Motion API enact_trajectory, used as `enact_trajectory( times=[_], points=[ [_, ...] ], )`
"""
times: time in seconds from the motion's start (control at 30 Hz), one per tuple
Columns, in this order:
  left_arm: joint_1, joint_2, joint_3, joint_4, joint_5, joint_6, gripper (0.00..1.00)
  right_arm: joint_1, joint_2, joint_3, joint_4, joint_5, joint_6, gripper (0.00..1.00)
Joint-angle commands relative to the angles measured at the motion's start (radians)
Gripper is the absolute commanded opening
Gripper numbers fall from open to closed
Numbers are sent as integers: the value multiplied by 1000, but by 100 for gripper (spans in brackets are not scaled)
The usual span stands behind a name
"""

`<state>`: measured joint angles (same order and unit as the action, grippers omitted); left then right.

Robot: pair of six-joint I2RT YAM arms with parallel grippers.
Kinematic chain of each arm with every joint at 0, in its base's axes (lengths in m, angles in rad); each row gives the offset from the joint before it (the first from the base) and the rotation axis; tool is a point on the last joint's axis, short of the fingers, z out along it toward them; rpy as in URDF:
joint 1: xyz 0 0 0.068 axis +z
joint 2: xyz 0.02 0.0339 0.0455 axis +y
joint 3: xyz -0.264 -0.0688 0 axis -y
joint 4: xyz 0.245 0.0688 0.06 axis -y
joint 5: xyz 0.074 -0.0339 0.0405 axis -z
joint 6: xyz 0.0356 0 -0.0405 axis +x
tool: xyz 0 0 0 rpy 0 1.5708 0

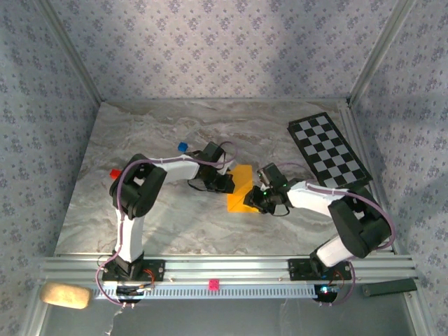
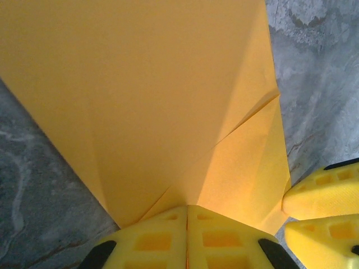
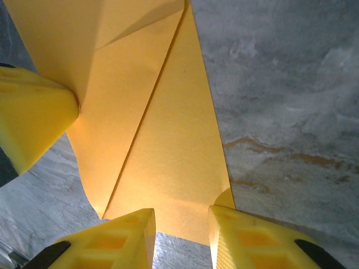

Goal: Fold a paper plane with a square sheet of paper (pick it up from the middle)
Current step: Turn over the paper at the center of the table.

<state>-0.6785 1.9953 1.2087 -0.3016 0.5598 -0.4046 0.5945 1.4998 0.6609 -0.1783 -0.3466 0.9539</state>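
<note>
1. From above, the left gripper [image 1: 227, 183] covers the left edge of the sheet of paper [image 1: 241, 187], and the right gripper [image 1: 255, 199] covers its near right corner; the creases are too small to read.
2. In the left wrist view the sheet runs off the top edge, and its near tip is hidden behind the pressed-together fingers [image 2: 151, 241].
3. In the right wrist view the sheet's far part is cut off at the top.
4. A blue speck [image 1: 183, 147] and a red speck [image 1: 114, 173] are too small to identify.

Checkered board [image 1: 329, 150], blue cube [image 1: 183, 147], red cube [image 1: 114, 172] lie apart.
</note>
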Motion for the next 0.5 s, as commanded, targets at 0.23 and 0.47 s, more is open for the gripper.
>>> enact_trajectory(
  times=[0.23, 0.47],
  points=[
    [-12, -3, -28, -5, -29, -16, 6, -5, -86, -38, -46, 16, 3, 37],
    [-18, -1, -33, -2, -27, -22, 6, -8, -57, -43, -20, 12, 23, 37]
  ],
)
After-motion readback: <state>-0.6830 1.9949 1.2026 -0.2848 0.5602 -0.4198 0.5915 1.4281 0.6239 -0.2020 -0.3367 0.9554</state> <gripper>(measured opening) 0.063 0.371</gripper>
